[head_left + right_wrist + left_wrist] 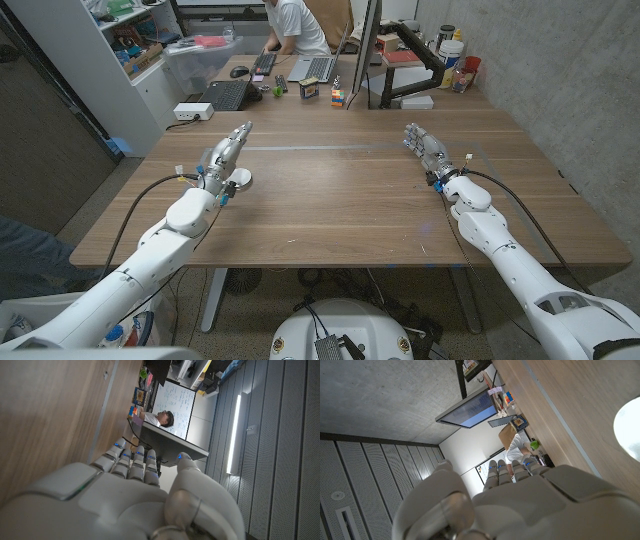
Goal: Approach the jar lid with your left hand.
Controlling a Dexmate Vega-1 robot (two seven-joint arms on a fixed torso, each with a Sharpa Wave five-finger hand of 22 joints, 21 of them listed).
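The jar lid (240, 180), a small white disc, lies on the wooden table (330, 190) on its left side. My left hand (226, 154) hovers right beside it, with the lid close to the hand's heel and the fingers stretched out past it toward the table's far edge. This hand holds nothing. In the left wrist view the lid (628, 425) appears as a blurred white patch beside the palm of my left hand (520, 505). My right hand (424, 146) waits over the table's right side, fingers straight and apart, holding nothing; its palm (125, 500) is seen in the right wrist view.
A person (297, 25) works at a desk behind the table, with a keyboard (224, 95) and a laptop (315, 69). A white box (191, 111) sits by the far left corner. A colour cube (339, 98) and a monitor stand (372, 60) are at the far edge.
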